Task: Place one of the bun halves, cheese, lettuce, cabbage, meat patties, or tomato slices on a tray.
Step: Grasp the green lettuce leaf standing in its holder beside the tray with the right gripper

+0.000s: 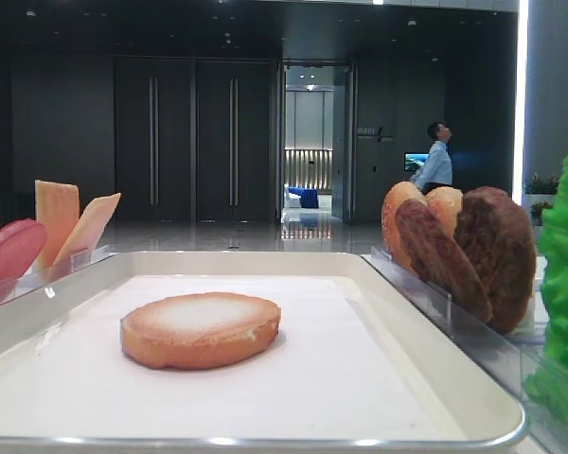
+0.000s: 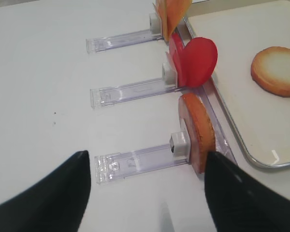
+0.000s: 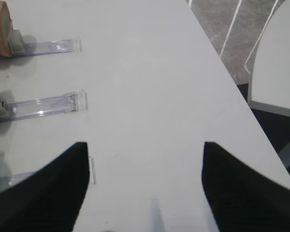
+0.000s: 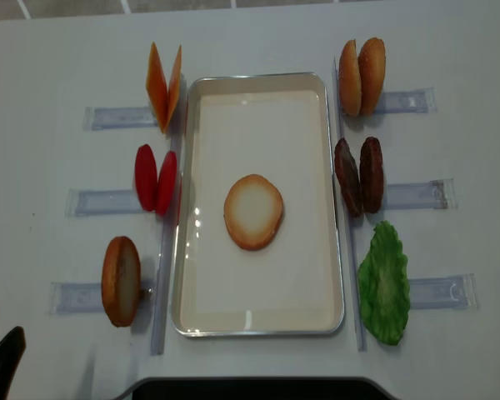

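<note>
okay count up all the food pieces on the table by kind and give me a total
Bun halves: 4, one on the tray, one lower left, two upper right
Cheese: 2
Tomato slices: 2
Meat patties: 2
Lettuce: 1
Total: 11

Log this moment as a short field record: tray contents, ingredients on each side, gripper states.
tray: cream-white rectangular tray, holding one round golden bun half lying flat, pale face up
left holders: orange-yellow cheese slices, red tomato slices, one upright bun disc
right holders: two upright bun discs, dark brown meat patties, green ruffled lettuce leaf
left gripper: open, empty
right gripper: open, empty
</note>
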{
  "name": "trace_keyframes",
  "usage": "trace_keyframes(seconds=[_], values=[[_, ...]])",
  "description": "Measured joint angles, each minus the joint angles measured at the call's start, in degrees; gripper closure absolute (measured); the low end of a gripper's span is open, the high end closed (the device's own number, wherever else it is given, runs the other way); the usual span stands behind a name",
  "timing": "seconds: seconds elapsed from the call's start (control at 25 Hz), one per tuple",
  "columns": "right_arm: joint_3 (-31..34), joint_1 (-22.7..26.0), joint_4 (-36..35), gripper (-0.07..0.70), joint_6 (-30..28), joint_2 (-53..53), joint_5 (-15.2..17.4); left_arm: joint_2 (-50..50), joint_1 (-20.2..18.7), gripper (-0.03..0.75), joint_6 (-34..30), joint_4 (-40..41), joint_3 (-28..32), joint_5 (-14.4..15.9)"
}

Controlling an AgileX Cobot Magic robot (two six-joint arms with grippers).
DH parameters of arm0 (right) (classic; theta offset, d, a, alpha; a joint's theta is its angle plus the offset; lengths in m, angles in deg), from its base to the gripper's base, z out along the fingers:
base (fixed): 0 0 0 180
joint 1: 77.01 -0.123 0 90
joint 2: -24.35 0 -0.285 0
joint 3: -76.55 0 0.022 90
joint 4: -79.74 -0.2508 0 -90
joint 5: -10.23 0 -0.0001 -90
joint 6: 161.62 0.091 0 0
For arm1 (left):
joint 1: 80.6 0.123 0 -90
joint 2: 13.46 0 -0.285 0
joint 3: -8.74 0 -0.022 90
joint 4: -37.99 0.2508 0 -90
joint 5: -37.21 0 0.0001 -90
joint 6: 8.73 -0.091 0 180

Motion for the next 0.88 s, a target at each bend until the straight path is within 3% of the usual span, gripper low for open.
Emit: trace_keyframes(seconds=[0.88], values=[[0.0, 0.0, 0.0, 0.16, 0.0, 0.0, 0.0, 0.0, 0.0, 0.348, 0.0, 0.0, 0.0, 0.0]])
